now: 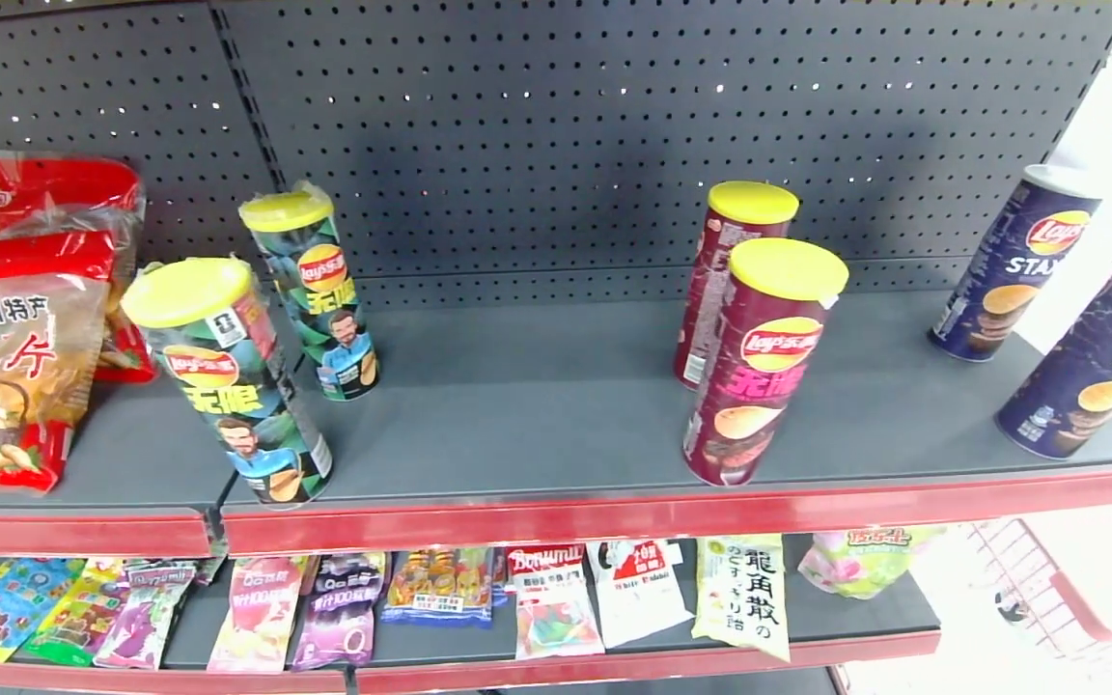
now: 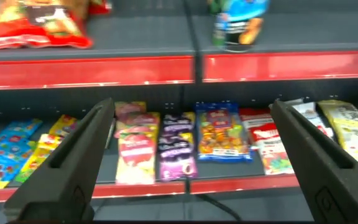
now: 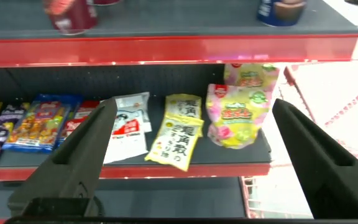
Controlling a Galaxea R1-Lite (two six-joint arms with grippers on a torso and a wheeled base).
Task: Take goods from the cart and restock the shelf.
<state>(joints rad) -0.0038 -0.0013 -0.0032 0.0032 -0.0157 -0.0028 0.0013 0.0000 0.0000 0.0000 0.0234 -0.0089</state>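
Note:
The grey shelf (image 1: pixel 556 405) with a red front lip holds chip cans: two green ones (image 1: pixel 233 381) with yellow lids at the left, two maroon ones (image 1: pixel 759 362) in the middle, two dark blue ones (image 1: pixel 1014 265) at the right. My left gripper (image 2: pixel 188 134) is open and holds nothing, facing the lower shelf's candy bags (image 2: pixel 179 146). My right gripper (image 3: pixel 191 134) is open too, with nothing in it, in front of a yellow sachet (image 3: pixel 179 134) and a green bag (image 3: pixel 238 115) on the lower shelf.
Red snack bags (image 1: pixel 20 319) stand at the upper shelf's left end. The lower shelf (image 1: pixel 807 618) carries a row of flat packets. A pink wire cart (image 1: pixel 1039 589) stands at the lower right, past the shelf end. A dark pegboard (image 1: pixel 556 125) backs the shelf.

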